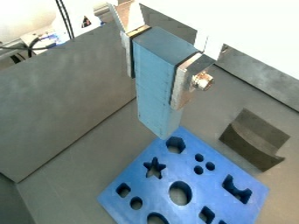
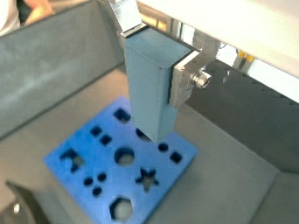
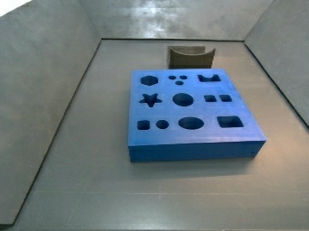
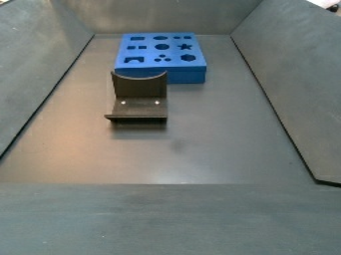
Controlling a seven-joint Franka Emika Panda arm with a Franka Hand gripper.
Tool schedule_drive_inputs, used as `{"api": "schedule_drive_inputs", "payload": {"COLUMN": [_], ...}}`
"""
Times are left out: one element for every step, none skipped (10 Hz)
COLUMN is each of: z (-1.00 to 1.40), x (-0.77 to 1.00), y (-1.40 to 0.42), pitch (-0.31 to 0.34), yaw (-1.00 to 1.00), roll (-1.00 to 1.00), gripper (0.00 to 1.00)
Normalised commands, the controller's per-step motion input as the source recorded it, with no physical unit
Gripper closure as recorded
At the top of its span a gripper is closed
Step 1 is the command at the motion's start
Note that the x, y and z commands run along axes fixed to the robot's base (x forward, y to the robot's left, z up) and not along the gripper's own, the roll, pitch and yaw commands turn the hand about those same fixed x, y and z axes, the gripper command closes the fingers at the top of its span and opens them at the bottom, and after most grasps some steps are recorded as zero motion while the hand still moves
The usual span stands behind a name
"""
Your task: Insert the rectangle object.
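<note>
Pincer [image 1: 158, 54] closed on the upper end of the rectangle object [image 1: 160, 92], its silver plates pressed flat against two opposite faces; both wrist views show this, and the block [image 2: 152, 87] hangs lengthwise below the fingers [image 2: 184, 80]. Holding it high up leaves most of its length free, which I judge is meant to let the lower end enter a hole without the plates meeting the blue board [image 1: 187, 179].

Neither side view shows the arm or the block, so the pincer seems to be well above the worktop [image 4: 200, 139], out of those cameras' fields. How high is not clear.

The board lies flat on the worktop, near its far edge in a side view [image 4: 162, 55], with its shaped holes facing up: a star, circles, squares and others. In a wrist view the block's lower end appears over the board's edge region, near a dark opening [image 2: 145, 134]; whether that is the matching slot cannot be told, since the block hides it.

The small brown holder [image 3: 189, 56] stands just beside the board, apart from the block, and looks empty.

By my reading, the block is lifted and carried, and alignment over the rectangular hole and lowering remain.
</note>
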Motion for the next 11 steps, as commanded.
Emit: {"api": "schedule_drive_inputs", "payload": {"z": [-0.55, -0.37, 0.61, 0.64, 0.44, 0.23, -0.13, -0.27, -0.65, -0.87, -0.97], "x": [-0.27, -0.21, 0.08, 0.13, 0.14, 0.14, 0.0, 0.09, 0.13, 0.65, 0.8], "y": [0.46, 0.31, -0.34, -0.37, -0.25, -0.15, -0.06, -0.03, -0.23, -0.43, -0.46], "pitch": [-0.096, -0.154, 0.191, 0.246, 0.282, 0.256, 0.0, 0.0, 0.0, -0.04, -0.049], "yaw": [0.04, 0.01, -0.22, -0.21, -0.14, -0.09, 0.0, -0.03, -0.17, -0.13, -0.01], "roll": [-0.11, -0.13, 0.03, 0.04, 0.06, 0.05, -0.04, -0.13, -0.15, -0.03, -0.02], "gripper": [1.0, 1.0, 1.0, 1.0, 1.0, 1.0, 1.0, 1.0, 1.0, 1.0, 1.0]}}
